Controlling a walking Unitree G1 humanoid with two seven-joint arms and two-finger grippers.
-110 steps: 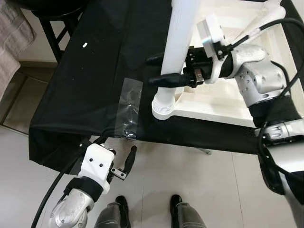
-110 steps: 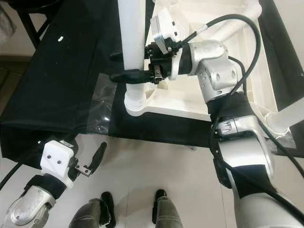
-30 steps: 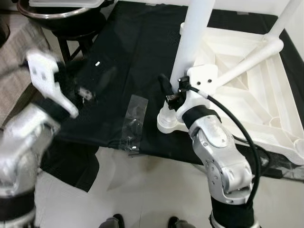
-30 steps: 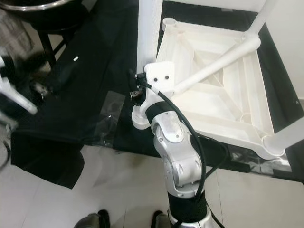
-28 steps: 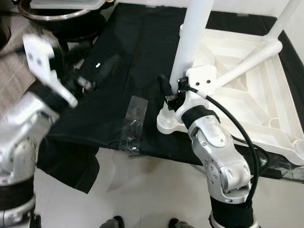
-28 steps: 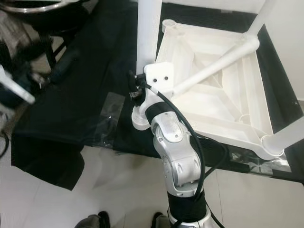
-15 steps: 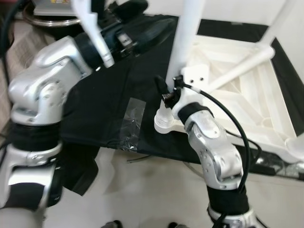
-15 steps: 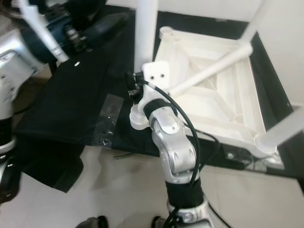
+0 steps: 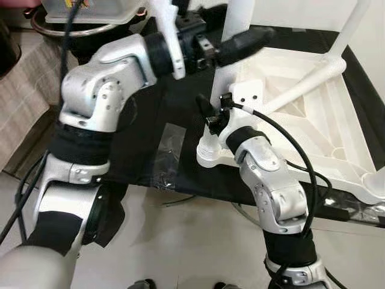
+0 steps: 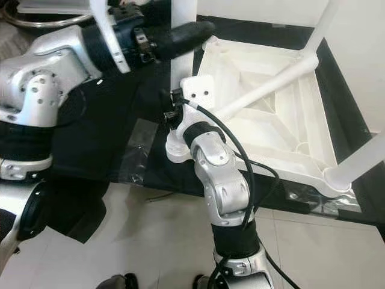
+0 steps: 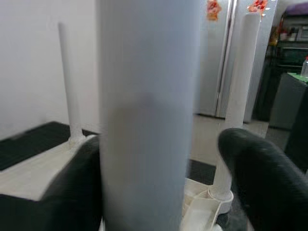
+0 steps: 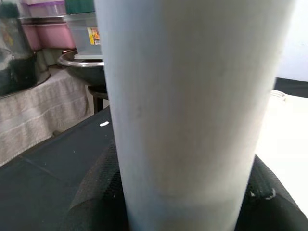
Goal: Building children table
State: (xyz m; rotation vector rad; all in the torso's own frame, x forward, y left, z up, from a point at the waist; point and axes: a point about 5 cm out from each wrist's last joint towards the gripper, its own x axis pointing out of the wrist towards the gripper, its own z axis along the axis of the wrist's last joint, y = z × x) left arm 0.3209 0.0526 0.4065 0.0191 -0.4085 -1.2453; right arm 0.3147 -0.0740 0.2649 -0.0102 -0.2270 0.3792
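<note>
A white plastic children's table top [image 9: 313,114] lies upside down on a black cloth [image 9: 144,129] that covers a low surface, its ribbed underside facing up. From its near left corner a thick white cylindrical table leg [image 9: 231,66] stands upright, its ringed base [image 9: 207,153] seated on the corner. Two more white legs rise from the table top, one at the far right [image 9: 352,27] and one at the near right corner [image 10: 358,159], and a loose white leg lies slantwise across the underside.

The right gripper [image 9: 212,117] is low on the upright leg, just above the ringed base; the right wrist view shows a black finger [image 12: 94,192] on each side of the leg, pressed against it, so the gripper is clamped on the leg. The left gripper [image 9: 231,36] reaches in from the left, higher on the same leg. In the left wrist view its black fingers [image 11: 257,180] stand apart on either side of the leg, with a clear gap on one side, so it straddles the leg without closing on it.

A strip of clear tape lies flat on the cloth, to the left of the leg's base. A small white speck [image 10: 98,80] sits farther out on the cloth. At the far left a metal bowl [image 10: 45,21] holds a clear lidded container [image 9: 90,7].
</note>
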